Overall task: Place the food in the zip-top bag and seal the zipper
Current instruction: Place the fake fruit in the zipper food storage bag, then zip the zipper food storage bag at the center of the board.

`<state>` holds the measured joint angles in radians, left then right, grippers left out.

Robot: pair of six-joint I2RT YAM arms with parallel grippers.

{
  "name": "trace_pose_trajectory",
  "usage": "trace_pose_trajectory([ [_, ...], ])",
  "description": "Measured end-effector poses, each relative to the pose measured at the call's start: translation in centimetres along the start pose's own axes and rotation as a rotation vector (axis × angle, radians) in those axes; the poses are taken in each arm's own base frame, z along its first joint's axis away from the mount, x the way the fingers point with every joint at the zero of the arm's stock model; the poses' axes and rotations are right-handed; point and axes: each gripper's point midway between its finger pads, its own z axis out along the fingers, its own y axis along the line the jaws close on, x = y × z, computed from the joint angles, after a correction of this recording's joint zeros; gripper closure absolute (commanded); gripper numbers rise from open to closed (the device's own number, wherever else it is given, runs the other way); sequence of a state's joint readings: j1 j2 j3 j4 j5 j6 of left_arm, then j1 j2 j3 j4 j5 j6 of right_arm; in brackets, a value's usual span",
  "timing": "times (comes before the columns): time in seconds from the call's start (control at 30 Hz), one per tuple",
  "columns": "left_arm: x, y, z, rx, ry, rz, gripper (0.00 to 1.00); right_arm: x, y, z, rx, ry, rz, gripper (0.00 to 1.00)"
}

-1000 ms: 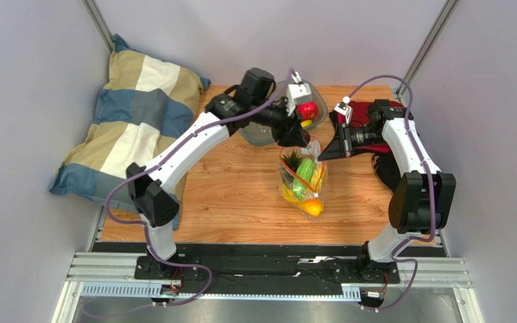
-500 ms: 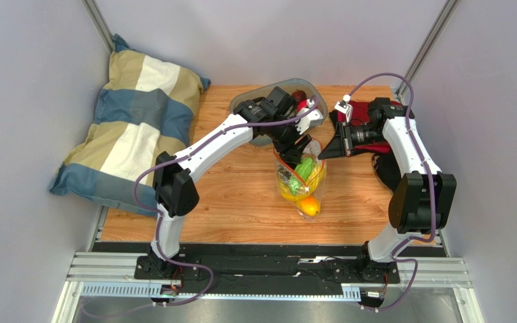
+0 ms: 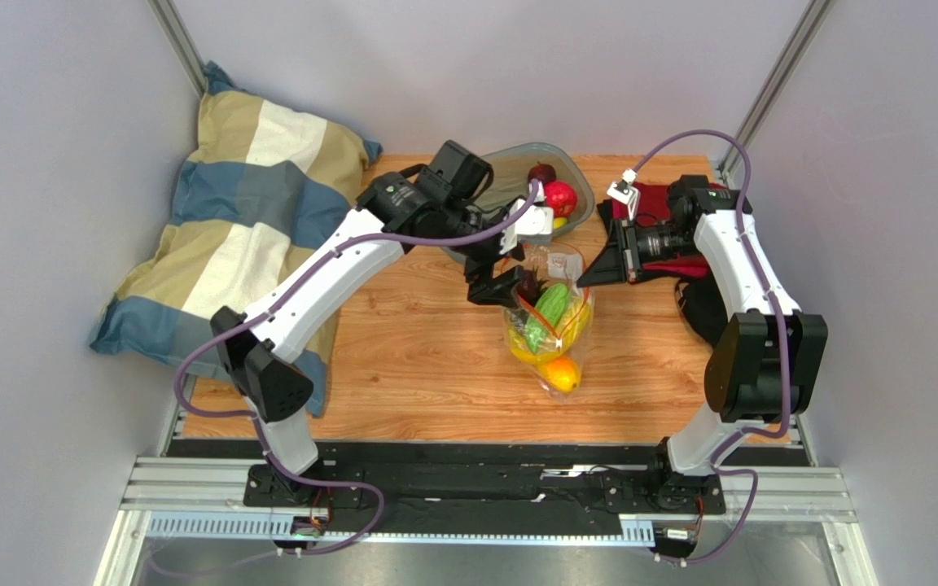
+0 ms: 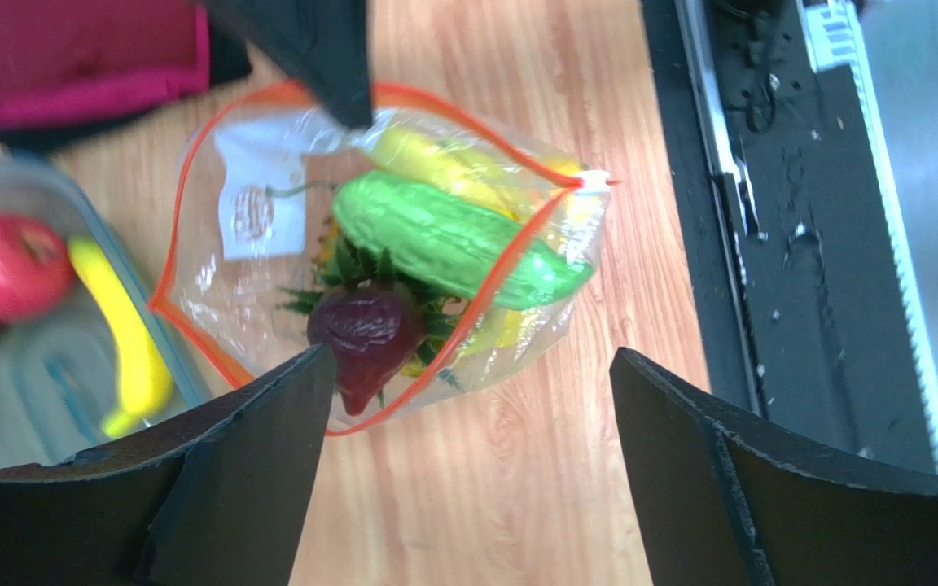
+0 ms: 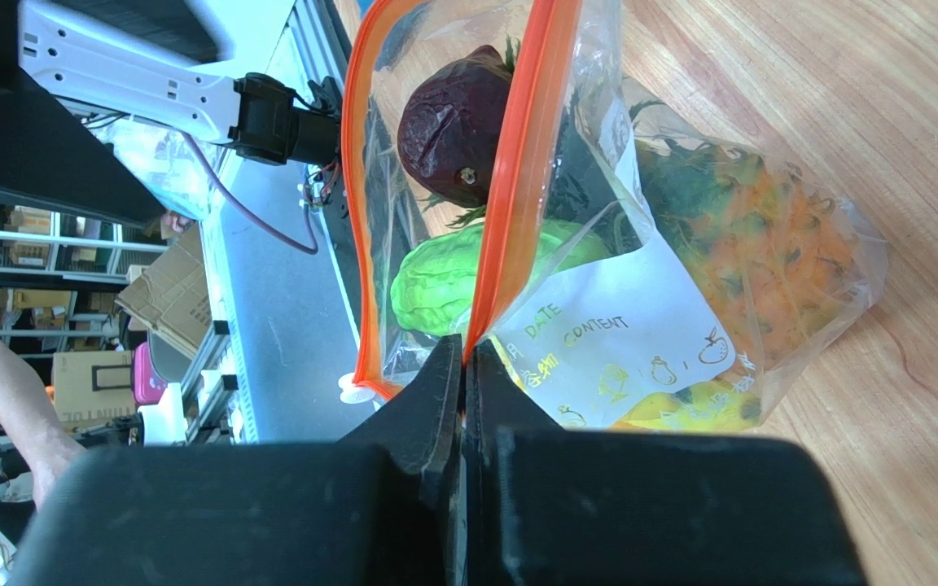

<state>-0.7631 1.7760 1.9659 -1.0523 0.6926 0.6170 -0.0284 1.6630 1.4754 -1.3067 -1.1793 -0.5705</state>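
Note:
The clear zip-top bag point(image 3: 547, 327) stands open on the wooden table, holding a pineapple point(image 5: 743, 256), a green cucumber point(image 4: 450, 238), bananas point(image 4: 431, 161), a mango point(image 3: 563, 375) and a purple fruit point(image 4: 364, 330) at the mouth. Its orange-red zipper point(image 4: 486, 287) gapes, with the white slider point(image 4: 596, 181) at the near end. My right gripper point(image 5: 464, 348) is shut on the zipper edge by the white label point(image 5: 609, 342). My left gripper point(image 4: 472, 366) is open and empty, just left of the bag mouth point(image 3: 498, 283). A red fruit point(image 3: 560, 198) and a banana point(image 4: 131, 348) lie in the tray.
The grey-green tray point(image 3: 505, 171) sits behind the bag at the table's far edge. A red and black cloth point(image 3: 670, 202) lies at the far right under my right arm. A striped pillow point(image 3: 242, 232) covers the left side.
My left gripper has moved from over the bag mouth to its left side and stands open. The purple fruit now rests in the bag's mouth. My right gripper has kept its hold.

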Motion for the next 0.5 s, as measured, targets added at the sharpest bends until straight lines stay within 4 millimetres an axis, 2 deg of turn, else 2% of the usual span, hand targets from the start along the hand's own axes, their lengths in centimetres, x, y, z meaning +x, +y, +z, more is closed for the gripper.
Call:
trace_pose_trajectory([
  [0.07,-0.6,-1.0,-0.8,0.04,-0.025,0.118,0.14,0.0,0.0,0.0,-0.001,0.001,0.0,1.0],
  [0.17,-0.4,-1.8,-0.5,0.097,-0.025,0.254,0.18,0.1,0.1,0.1,-0.004,0.004,-0.002,1.0],
  [0.4,2.4,-0.5,3.9,0.182,0.067,0.399,0.21,0.1,0.3,0.4,-0.01,0.011,-0.005,1.0],
  [0.5,3.9,0.0,5.5,0.201,0.116,0.413,0.31,0.1,0.4,0.4,-0.012,0.013,-0.007,1.0],
])
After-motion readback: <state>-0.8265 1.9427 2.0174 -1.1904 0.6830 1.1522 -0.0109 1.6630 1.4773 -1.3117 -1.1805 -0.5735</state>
